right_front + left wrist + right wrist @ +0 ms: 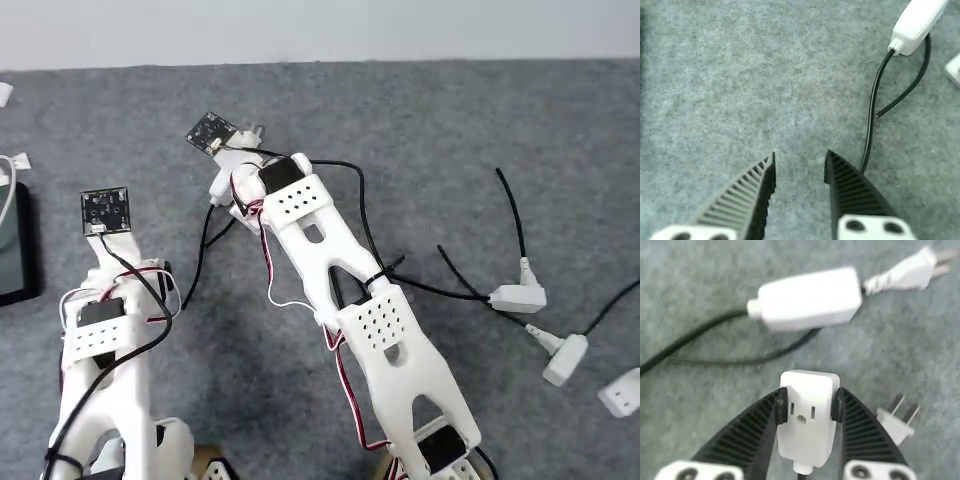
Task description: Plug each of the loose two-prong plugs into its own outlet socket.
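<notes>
One white outlet socket (pixel 806 432) clamped in right pincer (pixel 809 392), left pincer (pixel 800 156) parted and empty

Grey felt-topped table (pixel 420 140), white corded connector (pixel 517 296) lying toward its right, second connector (pixel 565 358) just beside it, white block (pixel 622 392) at the edge, dark flat slab (pixel 12 250) far left.

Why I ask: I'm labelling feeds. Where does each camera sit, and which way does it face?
High view: fixed overhead, facing down at the grey mat; two white arms show.
Left wrist view: on the left wrist, facing past its open left fingers to a white corded connector.
Right wrist view: on the right wrist, facing past right fingers shut on an outlet socket.
Shared: all three see the mat.
</notes>
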You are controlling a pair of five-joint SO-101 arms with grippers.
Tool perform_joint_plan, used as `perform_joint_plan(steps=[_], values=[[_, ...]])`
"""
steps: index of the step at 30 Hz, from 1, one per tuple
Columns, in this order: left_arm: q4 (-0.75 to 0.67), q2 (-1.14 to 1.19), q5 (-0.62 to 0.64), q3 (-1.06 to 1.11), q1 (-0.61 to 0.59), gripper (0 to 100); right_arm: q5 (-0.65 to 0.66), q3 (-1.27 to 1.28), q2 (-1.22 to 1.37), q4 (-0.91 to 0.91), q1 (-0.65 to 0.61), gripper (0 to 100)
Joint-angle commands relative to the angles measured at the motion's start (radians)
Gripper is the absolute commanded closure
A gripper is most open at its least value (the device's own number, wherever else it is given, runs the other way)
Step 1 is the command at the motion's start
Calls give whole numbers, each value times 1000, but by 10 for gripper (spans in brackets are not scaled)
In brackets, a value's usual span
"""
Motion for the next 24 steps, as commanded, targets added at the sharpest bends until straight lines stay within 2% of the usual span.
perform_joint_plan(steps=[1,4,10,16,24], values=[[-26,-8,8,-51,-5,848,14,-55,-1,68,-1,894],[-26,-8,8,-51,-5,848,23,-63,-8,124,-5,950],[-26,-8,-14,-50,-5,848,89,-143,-2,291,-33,992],[-26,-8,-46,-50,-5,848,91,-222,-2,430,-81,987],[-26,-8,-44,-51,-23,848,75,-124,-19,452,-131,989]])
